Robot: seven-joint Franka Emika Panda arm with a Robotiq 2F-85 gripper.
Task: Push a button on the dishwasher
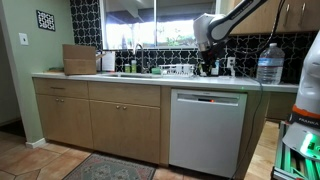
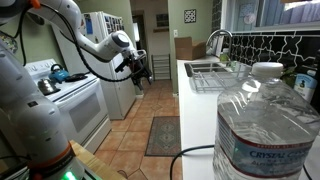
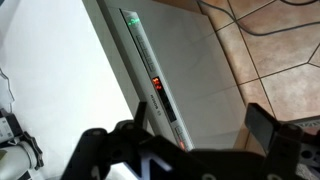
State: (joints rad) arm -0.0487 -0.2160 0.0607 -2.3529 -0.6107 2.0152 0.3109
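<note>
Since the dishwasher [image 1: 207, 135] stands under the counter's [image 1: 50, 76] front edge, toward the end where the water jug [image 1: 270, 62] sits, the push must come from out in front.

- Robot arm [image 2: 95, 48] reaches across the aisle, clear of that front edge.
- Wrist view: gripper [image 3: 175, 135] spread wide, grasping nothing, apart from the door.
- Control strip [image 3: 150, 66] runs along the door's top.
- Red light [image 3: 157, 84] mid-strip, green light [image 3: 131, 19] farther along.
- Individual buttons too small to tell.

Judgement: bring the fingers together for one blunt tip. Line up square over the strip beside the red light, advance slowly, press briefly, avoid sliding.
</note>
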